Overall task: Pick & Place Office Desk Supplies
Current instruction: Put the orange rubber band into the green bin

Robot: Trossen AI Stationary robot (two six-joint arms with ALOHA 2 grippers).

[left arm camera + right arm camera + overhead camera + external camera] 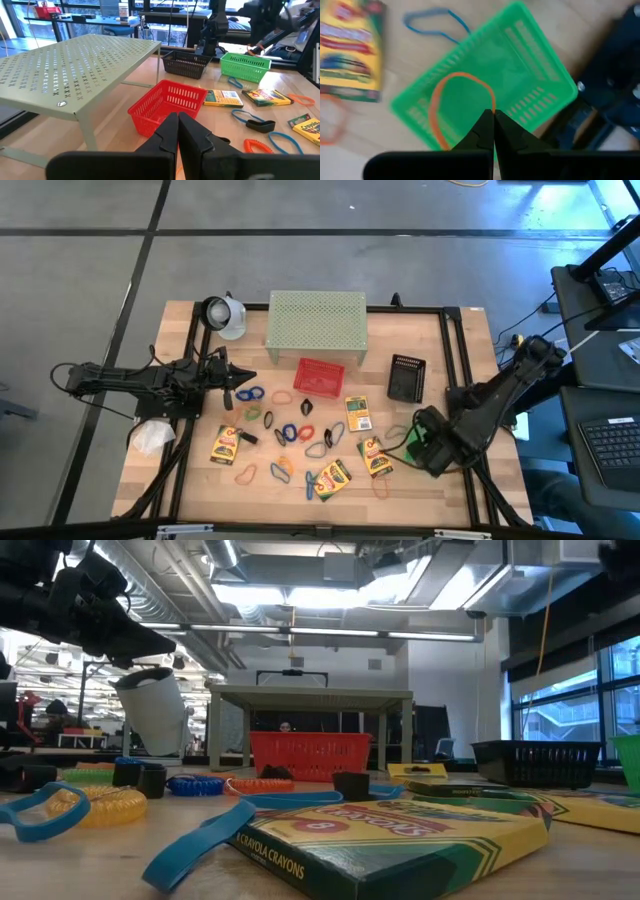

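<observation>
Green basket (pixel 485 85): right wrist view alone shows an orange loop (pixel 462 100) hanging over it; from above the right arm covers it.
Right gripper (pixel 493 120): jaws clenched, holding the loop, over the basket.
Left gripper (pixel 178 125): jaws clenched, empty, facing the red basket (pixel 167 102).
Crayon boxes (pixel 358 413), loops: spread mid-counter.

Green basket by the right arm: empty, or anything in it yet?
Empty so far. In the right wrist view an orange loop hangs over the green basket, pinched in the shut right claw. Nothing shows inside.

left gripper (pixel 177 131) – closed, table's left | right gripper (pixel 493 129) – closed, pointing down
</observation>
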